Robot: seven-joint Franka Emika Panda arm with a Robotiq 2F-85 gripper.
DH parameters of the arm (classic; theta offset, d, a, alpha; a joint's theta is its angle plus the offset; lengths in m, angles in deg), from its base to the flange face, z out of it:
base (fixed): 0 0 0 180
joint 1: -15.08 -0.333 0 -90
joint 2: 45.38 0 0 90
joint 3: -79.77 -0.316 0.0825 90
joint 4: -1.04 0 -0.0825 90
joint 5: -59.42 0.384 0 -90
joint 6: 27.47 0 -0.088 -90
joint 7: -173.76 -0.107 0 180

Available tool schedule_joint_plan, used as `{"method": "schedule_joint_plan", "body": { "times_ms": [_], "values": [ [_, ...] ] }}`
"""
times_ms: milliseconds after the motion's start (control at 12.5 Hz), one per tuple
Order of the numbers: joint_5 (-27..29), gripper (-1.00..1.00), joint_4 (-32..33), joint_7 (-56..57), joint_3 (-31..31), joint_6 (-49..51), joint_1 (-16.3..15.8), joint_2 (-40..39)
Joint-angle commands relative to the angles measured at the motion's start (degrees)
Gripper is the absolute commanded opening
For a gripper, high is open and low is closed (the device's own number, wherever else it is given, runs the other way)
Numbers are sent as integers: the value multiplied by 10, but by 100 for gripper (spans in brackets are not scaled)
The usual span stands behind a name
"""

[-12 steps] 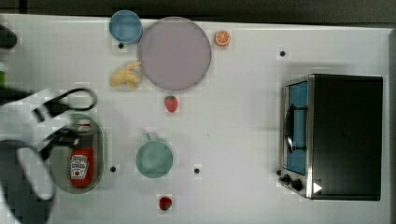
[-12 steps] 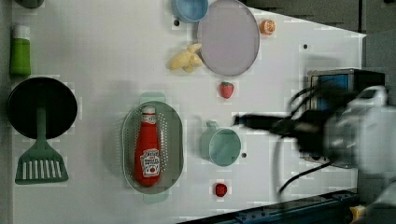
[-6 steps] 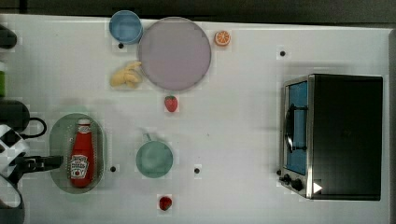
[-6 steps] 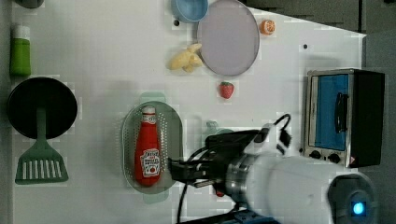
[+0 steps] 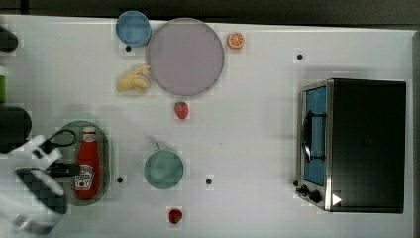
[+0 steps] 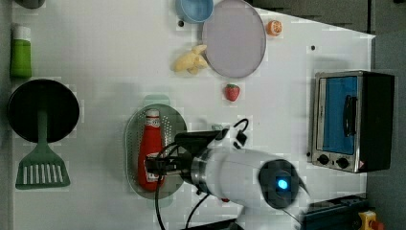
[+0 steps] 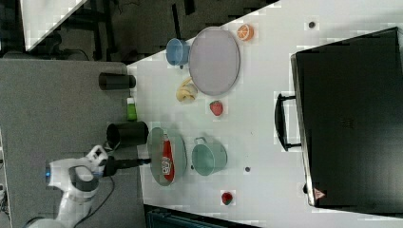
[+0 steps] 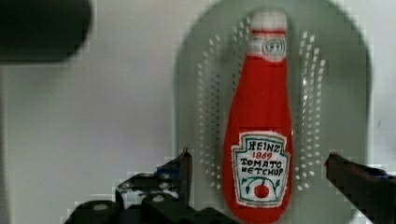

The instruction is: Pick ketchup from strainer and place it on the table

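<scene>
White tabletop point(image 5: 257, 124); red squeeze ketchup bottle point(image 8: 261, 126) lying in pale green perforated strainer point(image 8: 336, 93). Black gripper point(image 8: 259, 172) spread wide, straddling label end, not touching.

ketchup point(image 8: 261, 140) | label: "HEINZ 1869 TOMATO KETCHUP"

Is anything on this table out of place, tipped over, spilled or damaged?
Only one oddity: the ketchup lies flat inside the strainer, a strange place for a bottle. Nothing looks spilled or broken. The open pincer straddles its label end.
</scene>
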Motion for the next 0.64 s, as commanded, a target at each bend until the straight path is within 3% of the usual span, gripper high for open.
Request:
{"method": "schedule_joint_plan", "body": {
  "times_ms": [80, 640],
  "values": [
    [-42, 100, 19, -74, 13, -38, -2, -38],
    [-150, 100, 10, -152, 40, -97, -16, -133]
  ]
}}
